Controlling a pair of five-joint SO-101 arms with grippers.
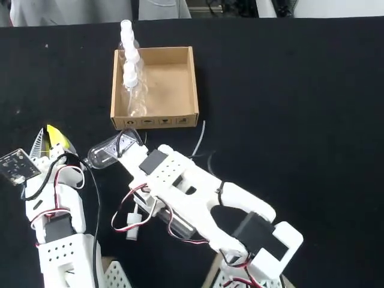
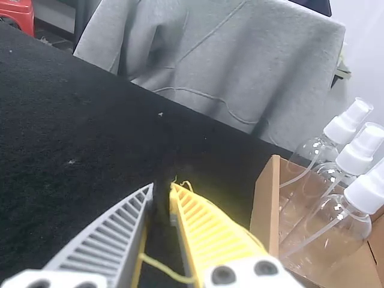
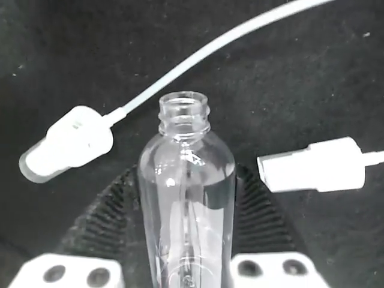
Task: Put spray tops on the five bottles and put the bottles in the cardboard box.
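Note:
My right gripper [image 3: 186,180] is shut on a clear bottle [image 3: 186,198] with an open, capless neck, held low over the black table. In the high view another bottle [image 1: 110,151] lies just in front of the cardboard box [image 1: 155,122]. Two loose white spray tops lie on the cloth beyond its neck, one spray top [image 3: 67,143] with a long tube and a second spray top [image 3: 312,171]. Three capped bottles [image 1: 133,84] lean along one wall of the box. My left gripper [image 1: 48,137] sits beside the box, its grey and yellow fingers [image 2: 198,222] shut on nothing.
A loose spray top [image 1: 133,227] lies under the right arm, and a thin white tube [image 1: 198,139] lies by the box's front corner. The box wall [image 2: 267,198] is close to the left gripper. Grey cloth hangs past the table's far edge.

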